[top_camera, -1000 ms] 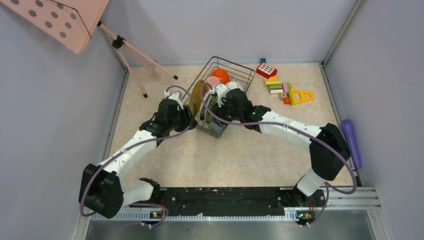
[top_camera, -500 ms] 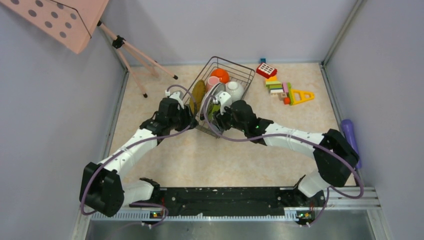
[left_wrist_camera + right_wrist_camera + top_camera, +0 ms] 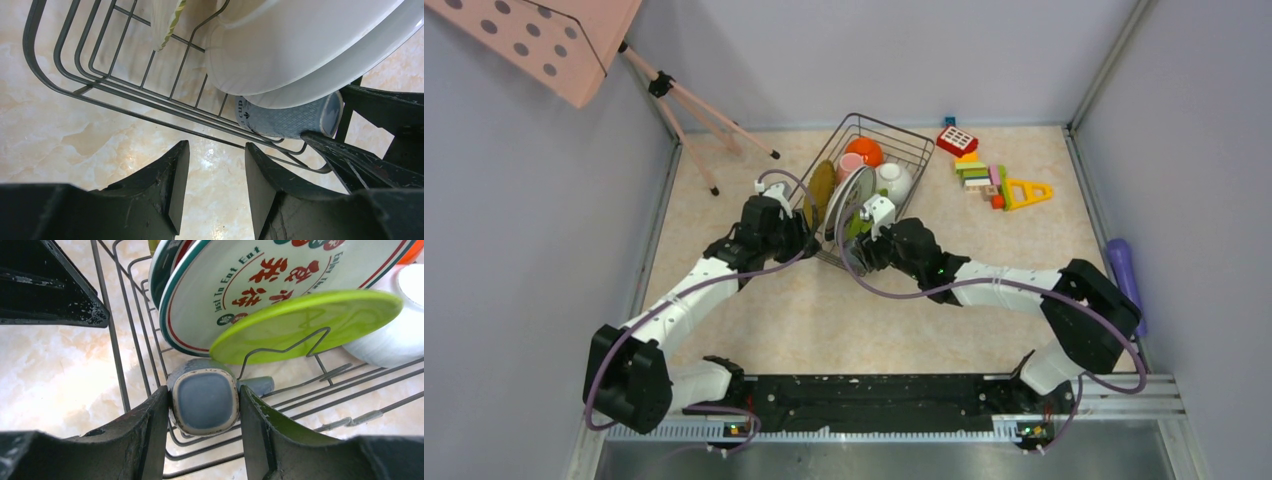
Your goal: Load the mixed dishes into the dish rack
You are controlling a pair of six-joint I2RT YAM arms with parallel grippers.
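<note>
Blue-grey cup (image 3: 205, 402) lies on its side in the corner of the dish rack (image 3: 912, 158) nearest the right gripper (image 3: 204, 390); its squarish base faces back toward that wrist, and its long axis runs straight ahead in line with the fingers, with the far end under the standing plates. The right gripper's two dark fingers sit close on either side of the cup, narrowly parted; both appear to press its sides, so it seems to have hold of the cup. Just beyond the cup, a white plate with a green-red rim (image 3: 260, 285) and a lime-green plate (image 3: 310, 320) stand upright between the prongs; a white cup (image 3: 395, 335) sits ahead and to the right.

Left gripper (image 3: 215, 190) hangs outside the rack wall above the table (image 3: 75, 140); its fingers are parted and hold nothing; the cup is ahead of it and to its right, across the wires. The right arm is much the nearer; letting go probably means widening the fingers and backing out along the cup's axis; a sideways pull could roll it.
</note>
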